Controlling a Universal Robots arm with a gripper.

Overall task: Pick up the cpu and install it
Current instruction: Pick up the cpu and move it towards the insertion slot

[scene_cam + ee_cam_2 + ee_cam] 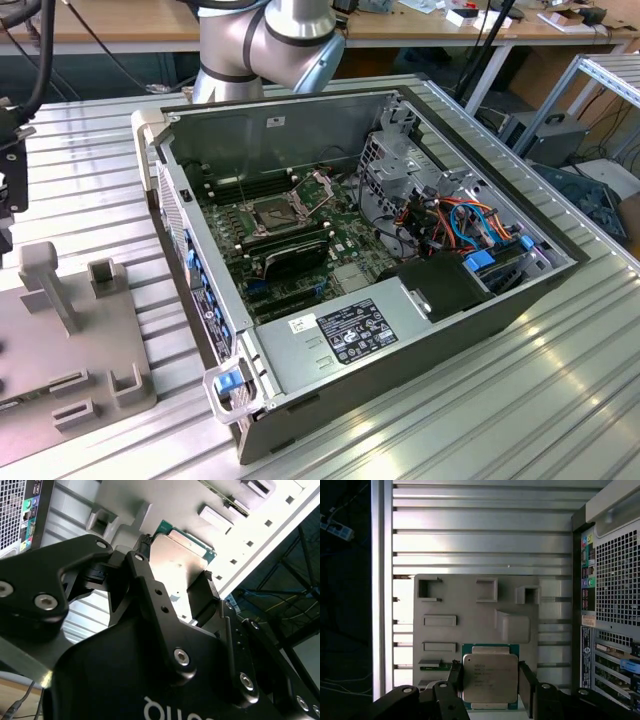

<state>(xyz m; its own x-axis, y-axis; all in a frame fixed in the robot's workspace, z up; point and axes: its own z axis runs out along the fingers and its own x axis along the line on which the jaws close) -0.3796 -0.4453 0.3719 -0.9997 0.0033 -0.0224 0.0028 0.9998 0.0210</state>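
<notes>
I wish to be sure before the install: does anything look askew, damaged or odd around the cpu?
Nothing stands out. In the first wrist view the claw holds the cpu squarely by two opposite edges over the grey tray, with no visible damage. In the exterior view the socket looks open.

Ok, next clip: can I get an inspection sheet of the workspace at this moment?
Surface: ribbed metal table carrying a grey fixture plate.
Job's things: cpu sits between the fingers, over the fixture plate; open computer case stands beside the plate.
Clutter: nothing seen.
Grippers: hand shut on the cpu, one finger at each edge.
Cables: orange and blue cables inside the case.
Surroundings: wooden bench behind the table.
</notes>
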